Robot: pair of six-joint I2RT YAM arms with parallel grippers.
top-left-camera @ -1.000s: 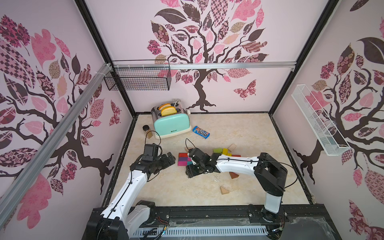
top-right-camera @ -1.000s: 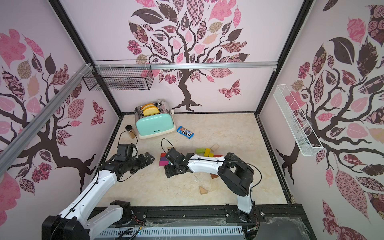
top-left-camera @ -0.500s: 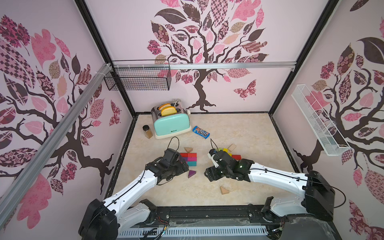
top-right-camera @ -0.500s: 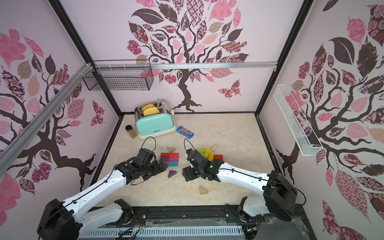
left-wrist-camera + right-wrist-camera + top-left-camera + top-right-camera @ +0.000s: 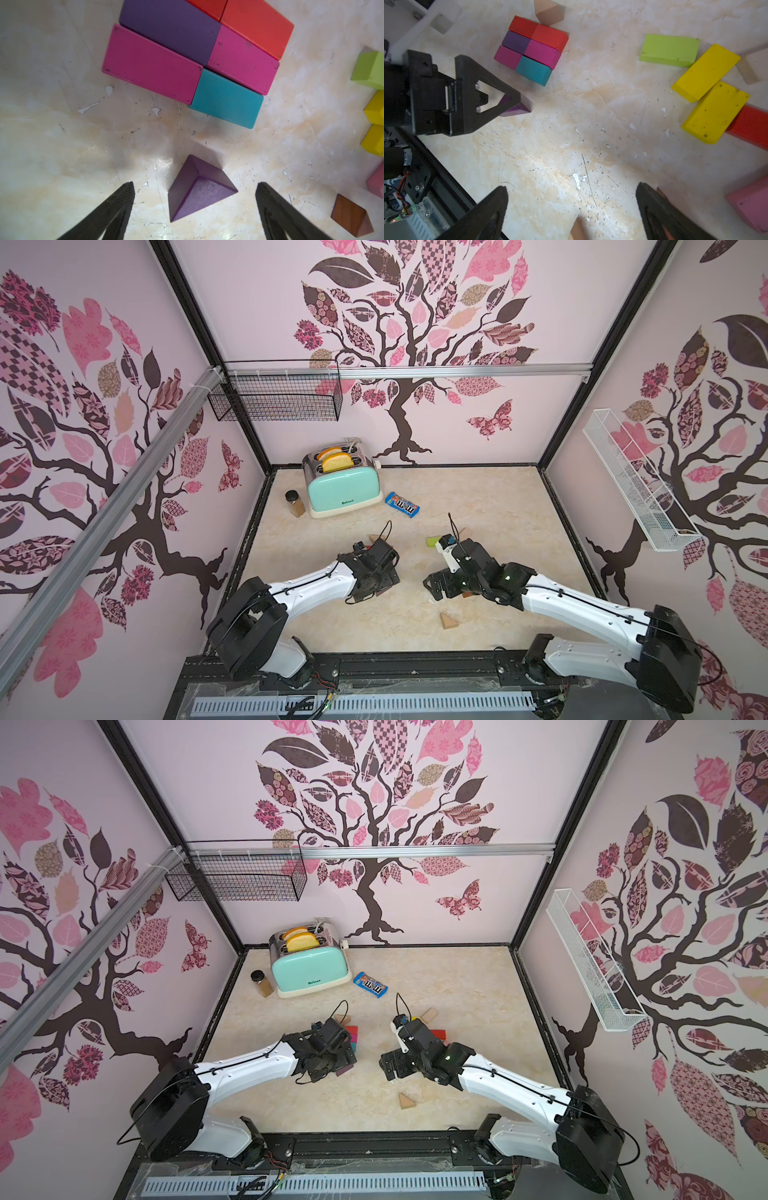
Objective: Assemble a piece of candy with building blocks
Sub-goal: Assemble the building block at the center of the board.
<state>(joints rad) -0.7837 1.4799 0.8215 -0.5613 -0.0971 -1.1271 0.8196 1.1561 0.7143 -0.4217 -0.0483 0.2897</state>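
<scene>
Purple triangle block [image 5: 199, 189] lies between left gripper [image 5: 195, 185] fingers, which are spread and not touching it. Light, rigid, slick wood; probably pinch the flat faces. Right gripper [image 5: 572, 187] fingers spread, holding nothing.

Lab robot cell staged as kitchen: black-framed tree-wallpaper panels [image 5: 457, 414], mint toaster [image 5: 345, 491] at tabletop's [image 5: 478, 497] back-left corner, wire basket [image 5: 274, 402].

The scuffed marble-look tabletop [image 5: 478, 497] bears building blocks [image 5: 153, 62], toaster [image 5: 343, 489], candy packet [image 5: 401, 504] and, seemingly, a spice jar [image 5: 294, 503].
</scene>
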